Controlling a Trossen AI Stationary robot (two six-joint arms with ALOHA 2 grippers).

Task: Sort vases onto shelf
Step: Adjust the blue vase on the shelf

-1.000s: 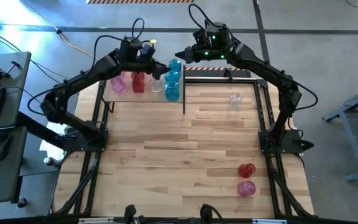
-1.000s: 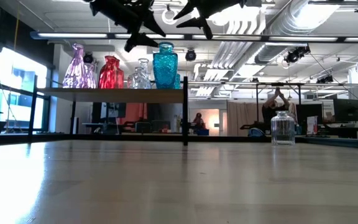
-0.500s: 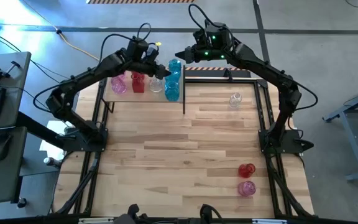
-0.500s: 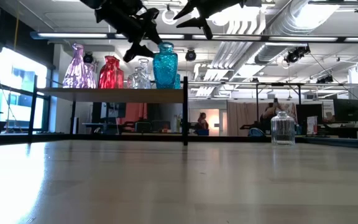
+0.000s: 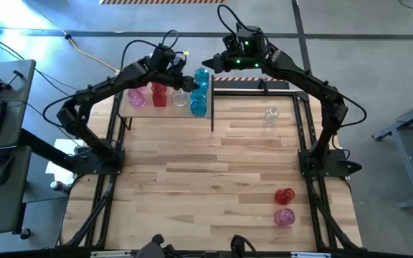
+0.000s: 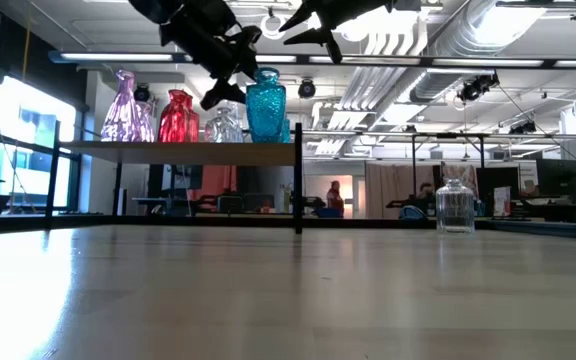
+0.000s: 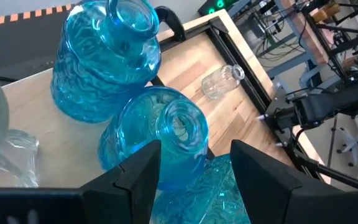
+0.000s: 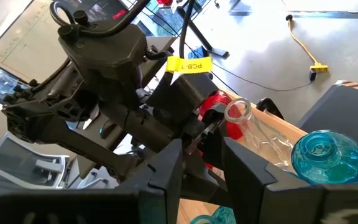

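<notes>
Three teal-blue vases (image 5: 200,92) crowd the shelf's (image 5: 138,110) right end, beside two clear, two red and two pink vases (image 5: 136,97). The left hand (image 5: 186,84) hangs just above this cluster with its fingers parted and empty; in its wrist view a blue vase's neck (image 7: 180,127) lies between them, apart from both. The right hand (image 5: 208,64) waits just behind the shelf's right end, narrow and holding nothing. Still on the worktop (image 5: 214,179) are a clear bottle-shaped vase (image 5: 271,115) and, well apart near the front right, a third red vase (image 5: 285,196) and a third pink vase (image 5: 284,216). The risk I see: with the blue vases touching, any sideways drift of the left fingers could knock one into its neighbours or off the shelf's edge.
</notes>
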